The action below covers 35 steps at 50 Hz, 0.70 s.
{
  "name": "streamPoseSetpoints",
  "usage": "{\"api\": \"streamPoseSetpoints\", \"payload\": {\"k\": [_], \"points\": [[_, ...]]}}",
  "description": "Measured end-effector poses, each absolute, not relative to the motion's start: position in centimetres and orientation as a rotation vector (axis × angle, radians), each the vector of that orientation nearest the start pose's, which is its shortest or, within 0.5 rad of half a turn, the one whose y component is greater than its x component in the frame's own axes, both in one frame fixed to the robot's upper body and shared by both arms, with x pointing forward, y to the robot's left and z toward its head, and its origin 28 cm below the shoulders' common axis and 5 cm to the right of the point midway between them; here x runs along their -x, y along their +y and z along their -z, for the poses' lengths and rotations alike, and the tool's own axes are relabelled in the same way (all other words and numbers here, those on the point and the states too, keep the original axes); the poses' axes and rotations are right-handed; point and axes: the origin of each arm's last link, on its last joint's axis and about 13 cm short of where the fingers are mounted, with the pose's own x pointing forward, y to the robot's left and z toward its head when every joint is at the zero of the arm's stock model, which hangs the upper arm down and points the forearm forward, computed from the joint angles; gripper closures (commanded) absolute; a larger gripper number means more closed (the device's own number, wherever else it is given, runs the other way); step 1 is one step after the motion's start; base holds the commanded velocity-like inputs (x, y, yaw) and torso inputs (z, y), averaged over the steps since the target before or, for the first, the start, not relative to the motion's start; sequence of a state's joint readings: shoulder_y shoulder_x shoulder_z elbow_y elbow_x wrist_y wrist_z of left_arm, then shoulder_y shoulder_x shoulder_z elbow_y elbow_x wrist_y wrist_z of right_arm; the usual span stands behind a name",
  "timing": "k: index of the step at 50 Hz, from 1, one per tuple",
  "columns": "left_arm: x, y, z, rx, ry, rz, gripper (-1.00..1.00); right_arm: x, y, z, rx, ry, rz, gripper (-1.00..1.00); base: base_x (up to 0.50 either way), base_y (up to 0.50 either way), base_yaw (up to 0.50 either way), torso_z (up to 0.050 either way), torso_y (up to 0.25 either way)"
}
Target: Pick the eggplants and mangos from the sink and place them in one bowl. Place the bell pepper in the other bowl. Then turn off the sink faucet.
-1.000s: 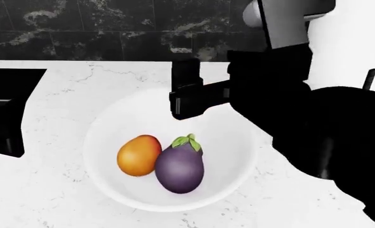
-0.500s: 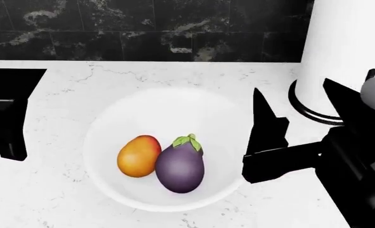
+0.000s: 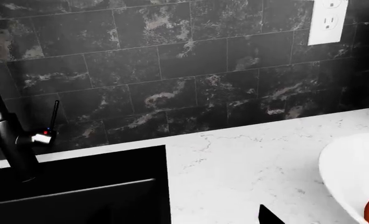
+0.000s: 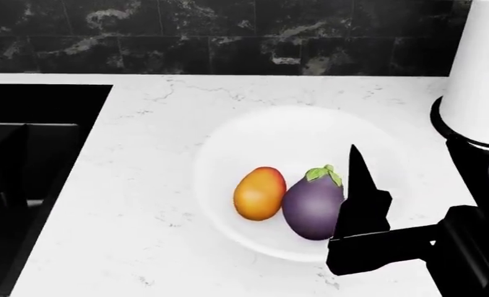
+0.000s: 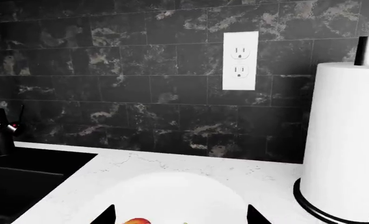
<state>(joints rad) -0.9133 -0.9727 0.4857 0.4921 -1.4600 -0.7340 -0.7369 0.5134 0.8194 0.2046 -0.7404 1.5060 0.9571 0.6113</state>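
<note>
1. Where the white marble counter (image 4: 145, 185) meets the dark tiled wall, a white bowl (image 4: 236, 133) sits near the middle of the head view, and it holds one mango (image 4: 259, 193) and one eggplant (image 4: 312, 206).
2. The mango lies to the left of the eggplant, the two touching, with the eggplant's green cap pointing toward the far wall.
3. The right gripper (image 4: 362, 204) hangs at the near right rim of the bowl, just right of the eggplant; its two finger tips show well apart at the edge of the right wrist view, with nothing between them.
4. The left gripper shows as two dark tips well apart in the left wrist view, the left one faint against the black sink.
5. The black sink (image 4: 30, 154) is set into the counter at the far left.
6. The sink faucet (image 3: 10, 140) stands upright at the far edge of the sink, its side lever marked with red and blue dots.
7. A paper towel roll (image 5: 350, 140) stands on a black holder to the right of the bowl, and a white wall outlet (image 5: 240, 60) is on the tiles behind.
</note>
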Motion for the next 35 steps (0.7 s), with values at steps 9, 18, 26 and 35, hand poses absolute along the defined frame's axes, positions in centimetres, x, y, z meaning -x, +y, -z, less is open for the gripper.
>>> {"api": "streamPoseSetpoints", "payload": {"k": [9, 18, 26, 35], "points": [[-23.14, 26.92, -25.29, -0.09, 0.077, 0.114, -1.0, -18.39, -16.74, -24.57, -0.024, -0.045, -0.207, -1.0, 0.02, 0.47, 0.0, 0.0, 0.0], [-23.14, 26.93, -25.2, -0.088, 0.075, 0.112, -1.0, -18.47, -16.59, -24.43, -0.022, -0.039, -0.206, -1.0, 0.0, 0.5, 0.0, 0.0, 0.0], [-23.13, 27.04, -25.02, -0.084, 0.077, 0.11, -1.0, -18.54, -16.54, -24.32, -0.023, -0.035, -0.203, -1.0, 0.0, 0.5, 0.0, 0.0, 0.0], [-23.15, 27.0, -24.79, -0.081, 0.081, 0.112, -1.0, -18.71, -16.47, -24.1, -0.033, -0.031, -0.203, -1.0, 0.0, 0.5, 0.0, 0.0, 0.0]]}}
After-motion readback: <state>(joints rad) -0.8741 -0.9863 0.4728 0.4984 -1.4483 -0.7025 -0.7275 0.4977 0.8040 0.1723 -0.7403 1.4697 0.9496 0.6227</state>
